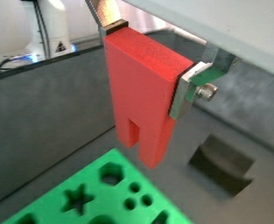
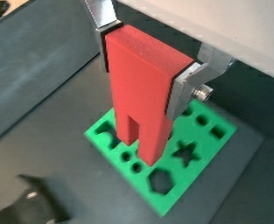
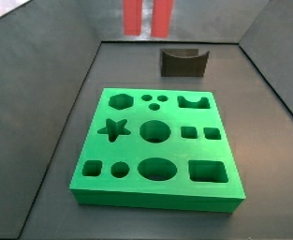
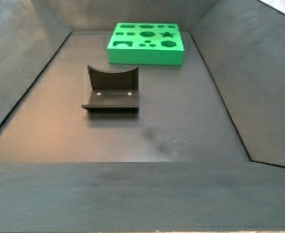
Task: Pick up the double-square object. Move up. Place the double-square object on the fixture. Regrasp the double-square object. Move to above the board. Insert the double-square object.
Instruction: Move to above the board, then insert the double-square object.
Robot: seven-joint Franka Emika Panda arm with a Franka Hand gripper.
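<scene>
My gripper (image 1: pixel 154 61) is shut on the double-square object (image 1: pixel 142 87), a red flat block held upright with its two prongs pointing down. Both wrist views show it, and the silver fingers (image 2: pixel 186 92) clamp its upper end. It hangs in the air, with the green board (image 2: pixel 212 133) below its prongs. In a side view only the two red prongs (image 3: pixel 148 17) show at the top edge, behind the dark fixture (image 3: pixel 183 61) and the board (image 3: pixel 155 141). The gripper itself is out of that view. The fixture (image 4: pixel 110 91) stands empty.
Dark grey walls enclose the dark floor (image 4: pixel 169 136) on all sides. The board (image 4: pixel 147 41) lies at one end of the bin, with the fixture (image 1: pixel 224 162) a short way from it. Cables and a white stand (image 1: pixel 52 35) sit outside the wall.
</scene>
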